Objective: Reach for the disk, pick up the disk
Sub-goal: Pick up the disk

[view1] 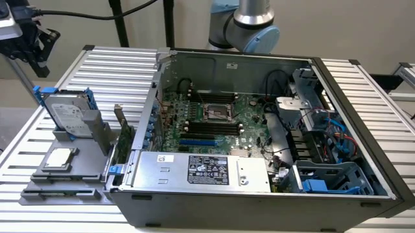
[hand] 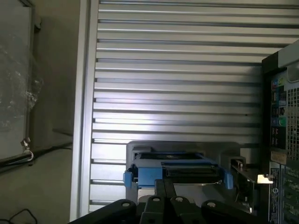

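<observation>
Closest in the wrist view is the gripper point(hand: 165, 184), its two black fingers drawn together with nothing between them. Beneath it spreads the ribbed aluminium table point(view1: 116, 73), the largest thing in sight. To one side of the gripper, beyond the disk, stands an open computer case point(view1: 259, 206) that takes up most of the table. Inside the case lie a green motherboard point(view1: 214, 121) and, along the near wall, a silver power supply point(view1: 149, 170) with a black label point(view1: 207, 170). That label's white print is too small to read. The disk point(hand: 182, 170) sits just past the fingertips, apart from them, standing tilted in a grey holder point(view1: 65, 172) on the table. A blue bracket point(hand: 145, 176) frames it, and its white label carries print that cannot be made out. In the exterior view the gripper hangs above the disk with clear air between them and nothing in the way. A green expansion card point(view1: 123, 136) stands upright between the disk and the case wall, close beside the holder. On a lower step of the same holder, farther from the gripper than the disk, rests a small square silvery chip point(view1: 58, 158).
</observation>
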Action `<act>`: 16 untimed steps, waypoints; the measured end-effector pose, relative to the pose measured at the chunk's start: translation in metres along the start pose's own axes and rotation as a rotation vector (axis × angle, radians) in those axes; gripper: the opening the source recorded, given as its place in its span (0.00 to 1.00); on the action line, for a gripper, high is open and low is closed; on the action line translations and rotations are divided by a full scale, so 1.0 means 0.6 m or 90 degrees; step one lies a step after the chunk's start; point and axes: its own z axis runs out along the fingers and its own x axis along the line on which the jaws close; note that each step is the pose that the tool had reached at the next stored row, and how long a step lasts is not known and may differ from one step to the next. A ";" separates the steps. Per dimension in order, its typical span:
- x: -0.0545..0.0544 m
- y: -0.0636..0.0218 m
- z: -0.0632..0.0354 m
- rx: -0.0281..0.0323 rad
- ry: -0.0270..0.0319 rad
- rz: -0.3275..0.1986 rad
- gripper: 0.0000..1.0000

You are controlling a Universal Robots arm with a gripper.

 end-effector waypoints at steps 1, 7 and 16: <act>0.005 0.000 0.000 0.0000 0.0000 0.000 0.11; 0.010 0.002 0.000 0.0000 0.0007 -0.019 0.11; 0.010 0.002 0.000 -0.0002 0.0047 -0.123 0.11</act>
